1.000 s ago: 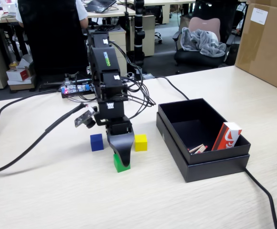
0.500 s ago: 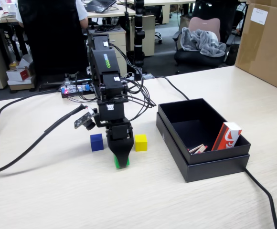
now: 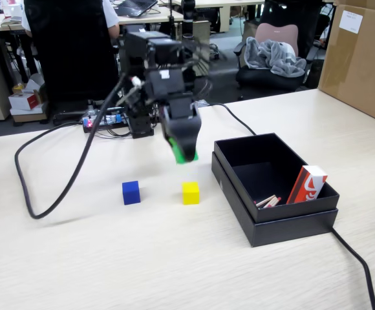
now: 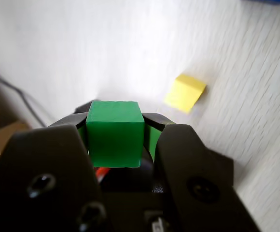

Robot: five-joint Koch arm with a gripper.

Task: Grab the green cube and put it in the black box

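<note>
My gripper hangs well above the table, shut on the green cube. In the wrist view the green cube sits clamped between the two black jaws of the gripper, its top and front faces showing. The black box stands on the table to the right of the gripper in the fixed view. Its far left corner is close to the held cube but lower.
A yellow cube and a blue cube rest on the table below the gripper; the yellow cube shows in the wrist view too. A red-and-white packet leans inside the box. A black cable loops at left; a cardboard carton stands far right.
The gripper closed on the green cube on the table, then lifted it up and to the right, toward the black box. The arm's cable swung with it.
</note>
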